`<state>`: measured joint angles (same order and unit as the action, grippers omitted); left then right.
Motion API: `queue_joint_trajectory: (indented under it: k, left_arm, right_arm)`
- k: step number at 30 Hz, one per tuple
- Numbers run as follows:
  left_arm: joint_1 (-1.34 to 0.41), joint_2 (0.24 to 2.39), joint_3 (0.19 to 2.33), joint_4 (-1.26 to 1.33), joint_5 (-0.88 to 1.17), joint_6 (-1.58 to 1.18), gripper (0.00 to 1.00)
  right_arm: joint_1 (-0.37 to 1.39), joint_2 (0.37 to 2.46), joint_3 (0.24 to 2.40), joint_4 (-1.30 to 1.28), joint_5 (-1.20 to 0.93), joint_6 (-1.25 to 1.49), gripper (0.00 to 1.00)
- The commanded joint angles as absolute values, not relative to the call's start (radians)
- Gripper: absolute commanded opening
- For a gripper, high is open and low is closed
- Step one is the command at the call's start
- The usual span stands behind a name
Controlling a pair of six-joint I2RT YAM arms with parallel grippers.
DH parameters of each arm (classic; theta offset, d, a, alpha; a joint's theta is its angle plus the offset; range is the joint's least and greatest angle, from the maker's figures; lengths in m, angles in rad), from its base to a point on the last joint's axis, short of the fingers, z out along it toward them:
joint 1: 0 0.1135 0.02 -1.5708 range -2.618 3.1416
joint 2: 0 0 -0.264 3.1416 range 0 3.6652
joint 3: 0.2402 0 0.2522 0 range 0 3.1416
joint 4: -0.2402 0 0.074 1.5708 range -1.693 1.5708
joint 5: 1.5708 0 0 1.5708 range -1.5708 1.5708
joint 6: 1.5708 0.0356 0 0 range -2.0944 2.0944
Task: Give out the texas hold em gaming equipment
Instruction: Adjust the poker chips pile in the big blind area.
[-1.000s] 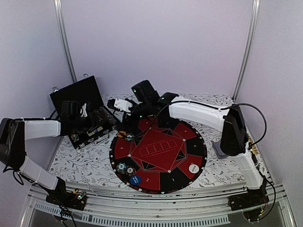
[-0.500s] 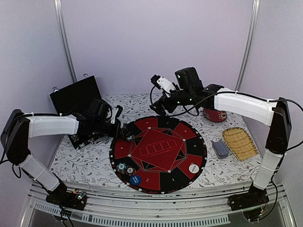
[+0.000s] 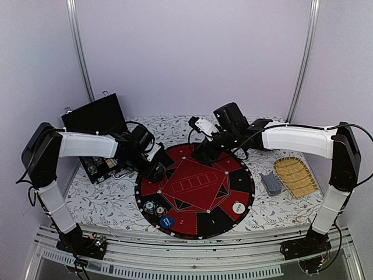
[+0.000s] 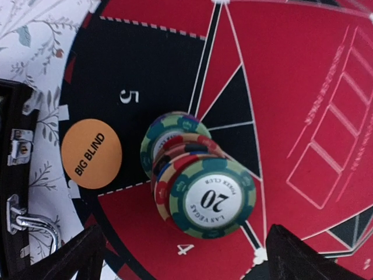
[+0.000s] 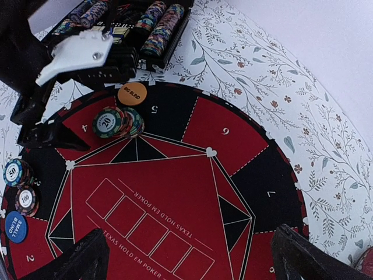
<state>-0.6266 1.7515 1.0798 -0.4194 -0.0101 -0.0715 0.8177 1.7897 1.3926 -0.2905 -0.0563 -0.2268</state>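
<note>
A leaning stack of striped poker chips (image 4: 201,181), topped by a green "20" chip, rests on the round red-and-black poker mat (image 3: 198,186) between seats 4 and 5. An orange BIG BLIND disc (image 4: 91,153) lies beside it. My left gripper (image 4: 186,265) hangs open just short of the stack and touches nothing. My right gripper (image 5: 195,262) is open and empty above the mat's far side. More chips (image 3: 155,208), a blue disc (image 3: 167,222) and a white disc (image 3: 238,207) lie at the mat's near edge. A grey-blue card deck (image 3: 271,183) sits to the right of the mat.
An open black case (image 3: 105,166) holding rows of chips (image 5: 157,20) stands at the left, its lid (image 3: 96,115) upright. A straw-coloured slatted mat (image 3: 295,176) lies at the far right. The cloth (image 3: 105,198) under everything is white with a floral print.
My left gripper has travelled from the case to the mat's left edge. My right gripper swung away from the mat's far left, rose, then came down over its far side.
</note>
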Motion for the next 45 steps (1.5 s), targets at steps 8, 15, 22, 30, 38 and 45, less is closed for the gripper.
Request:
queue_joint_trajectory:
  k: [8, 15, 22, 30, 38, 45]
  left_arm:
    - [-0.614, 1.918, 1.210, -0.492, 0.012, 0.015, 0.92]
    - [-0.605, 1.956, 1.274, -0.518, -0.011, 0.035, 0.65]
    - [-0.585, 2.032, 1.331, -0.532, 0.004, 0.054, 0.58]
    - [-0.560, 2.071, 1.394, -0.574, 0.033, 0.069, 0.51]
    - [-0.562, 2.107, 1.411, -0.601, 0.061, 0.077, 0.52]
    - [-0.570, 2.128, 1.450, -0.615, 0.083, 0.079, 0.46]
  right_arm:
    - [0.818, 1.725, 1.386, -0.291, -0.046, -0.255, 0.99]
    - [0.819, 1.722, 1.391, -0.291, -0.052, -0.264, 0.99]
    - [0.818, 1.732, 1.402, -0.310, -0.051, -0.273, 0.99]
    - [0.819, 1.736, 1.406, -0.320, -0.052, -0.283, 0.99]
    - [0.818, 1.741, 1.408, -0.327, -0.052, -0.287, 0.99]
    - [0.818, 1.745, 1.410, -0.330, -0.058, -0.281, 0.99]
